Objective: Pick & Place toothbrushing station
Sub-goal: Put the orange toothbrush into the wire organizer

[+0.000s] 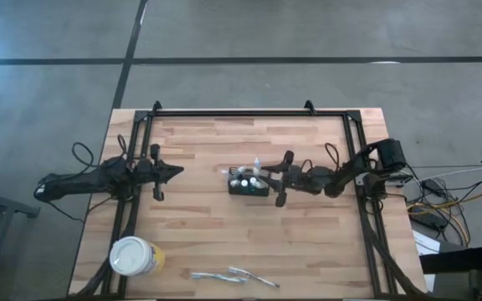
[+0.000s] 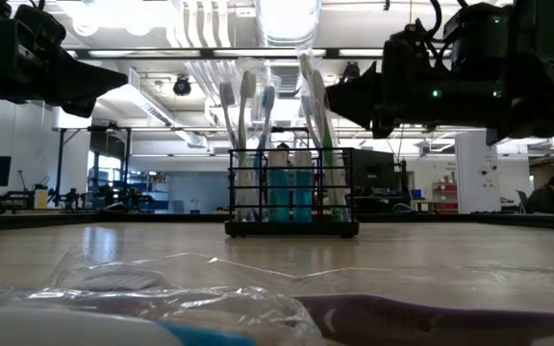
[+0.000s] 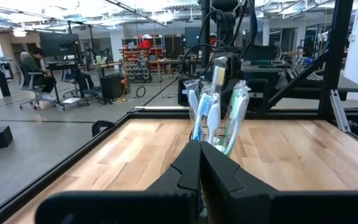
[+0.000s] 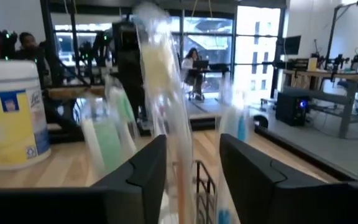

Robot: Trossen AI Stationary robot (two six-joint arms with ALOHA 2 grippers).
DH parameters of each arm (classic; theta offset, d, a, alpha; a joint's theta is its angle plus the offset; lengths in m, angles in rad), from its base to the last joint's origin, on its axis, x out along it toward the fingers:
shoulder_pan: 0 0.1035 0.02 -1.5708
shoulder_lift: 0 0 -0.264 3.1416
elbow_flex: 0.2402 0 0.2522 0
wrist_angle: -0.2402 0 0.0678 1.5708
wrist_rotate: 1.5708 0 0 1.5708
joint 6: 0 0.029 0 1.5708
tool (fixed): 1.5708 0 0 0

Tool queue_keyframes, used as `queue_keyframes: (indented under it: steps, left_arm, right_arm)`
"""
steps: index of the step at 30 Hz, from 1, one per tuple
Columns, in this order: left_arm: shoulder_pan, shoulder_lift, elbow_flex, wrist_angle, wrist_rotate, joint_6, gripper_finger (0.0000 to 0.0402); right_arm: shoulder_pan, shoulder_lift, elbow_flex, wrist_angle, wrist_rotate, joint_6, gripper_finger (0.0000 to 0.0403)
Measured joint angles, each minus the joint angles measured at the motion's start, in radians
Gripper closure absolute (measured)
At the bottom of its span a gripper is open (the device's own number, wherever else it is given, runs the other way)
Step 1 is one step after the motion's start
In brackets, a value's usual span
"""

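The toothbrushing station (image 1: 248, 184), a small black mesh caddy, stands on its base in the middle of the table, with several toothbrushes (image 2: 267, 125) upright in it. My right gripper (image 1: 268, 179) is open at the caddy's right end, at the height of the brush heads (image 2: 339, 96). In the right wrist view its fingers (image 4: 154, 168) stand on either side of a wrapped toothbrush (image 4: 160, 87). My left gripper (image 1: 177, 171) is shut and empty, left of the caddy, pointing at it (image 3: 199, 155). My right gripper has a wrapped toothbrush's upper part (image 4: 169, 143) between its open fingers, coming level from the table's right. The brush stands close to one finger; I cannot tell whether it touches.
A round white tub with a yellow label (image 1: 134, 256) stands at the near left. Wrapped toothbrushes (image 1: 228, 276) lie by the near edge. A black frame (image 1: 249, 111) runs around the table's far and side edges.
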Motion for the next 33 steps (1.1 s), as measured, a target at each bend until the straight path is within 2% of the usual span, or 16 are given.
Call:
queue_keyframes:
  steps: [6,15,24,33]
  left_arm:
    - [0.000,0.000,0.000,0.004,-0.002,0.003,0.0394]
    - [0.000,0.000,0.000,0.003,-0.003,0.003,0.0394]
    - [0.000,0.000,0.000,0.002,-0.003,0.000,0.0394]
    - [0.000,0.000,0.000,0.000,-0.003,0.001,0.0394]
  right_arm:
    - [0.002,-0.085,0.010,-0.062,0.000,-0.033,0.0232]
    - [0.002,-0.240,0.157,-0.565,-0.004,-0.037,0.0226]
    - [0.008,-0.369,0.257,-0.771,-0.006,-0.079,0.0230]
    - [0.027,-0.371,0.359,-1.026,-0.008,-0.025,0.0232]
